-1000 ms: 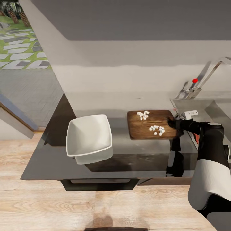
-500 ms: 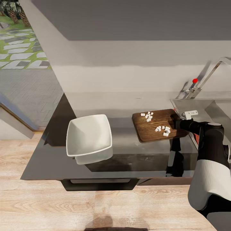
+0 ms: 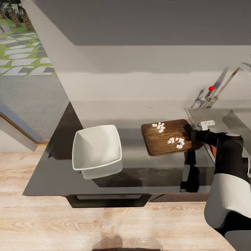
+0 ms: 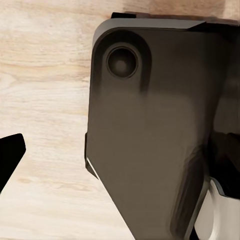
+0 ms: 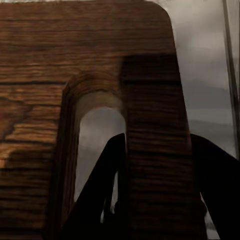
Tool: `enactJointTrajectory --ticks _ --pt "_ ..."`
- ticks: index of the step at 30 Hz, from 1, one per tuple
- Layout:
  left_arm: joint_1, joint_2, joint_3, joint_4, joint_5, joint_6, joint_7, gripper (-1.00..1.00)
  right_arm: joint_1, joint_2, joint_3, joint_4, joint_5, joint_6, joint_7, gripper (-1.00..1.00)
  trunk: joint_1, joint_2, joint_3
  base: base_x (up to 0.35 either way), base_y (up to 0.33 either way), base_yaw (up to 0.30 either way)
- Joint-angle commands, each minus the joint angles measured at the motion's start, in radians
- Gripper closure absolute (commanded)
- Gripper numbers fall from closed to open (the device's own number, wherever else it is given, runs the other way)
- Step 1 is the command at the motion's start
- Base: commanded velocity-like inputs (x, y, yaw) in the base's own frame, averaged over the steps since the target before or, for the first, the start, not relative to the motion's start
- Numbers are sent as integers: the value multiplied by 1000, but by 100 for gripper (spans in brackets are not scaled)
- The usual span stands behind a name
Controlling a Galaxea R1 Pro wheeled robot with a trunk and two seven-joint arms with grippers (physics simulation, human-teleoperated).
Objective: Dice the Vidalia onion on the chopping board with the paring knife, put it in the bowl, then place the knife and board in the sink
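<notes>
The right hand [image 3: 194,135] grips the dark brown chopping board [image 3: 169,136] by its edge nearest the sink [image 3: 223,116], the board tilted over the glossy grey desk [image 3: 146,164]. Two clusters of tiny white onion dice [image 3: 176,141] sit on it. The white square bowl [image 3: 96,148] stands well apart.

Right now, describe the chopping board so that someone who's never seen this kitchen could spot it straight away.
Find the long dark grey countertop under the pale wall. At its sink end, beside the white square bowl, is the chopping board, gripped at its edge by the right gripper. It is the one brown wooden slab, carrying white onion dice.
</notes>
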Motion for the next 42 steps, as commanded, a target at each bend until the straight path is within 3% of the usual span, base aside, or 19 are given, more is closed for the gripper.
enactJointTrajectory --ticks 1,42 --pt "-2 -1 -9 4 7 -7 2 -100 -1 0 -2 -1 13 -1 6 100 0 -1 1 0 0 0" --pt "-2 -1 -9 4 7 -7 2 -100 -1 0 1 -1 14 2 -40 100 0 -1 65 0 0 0"
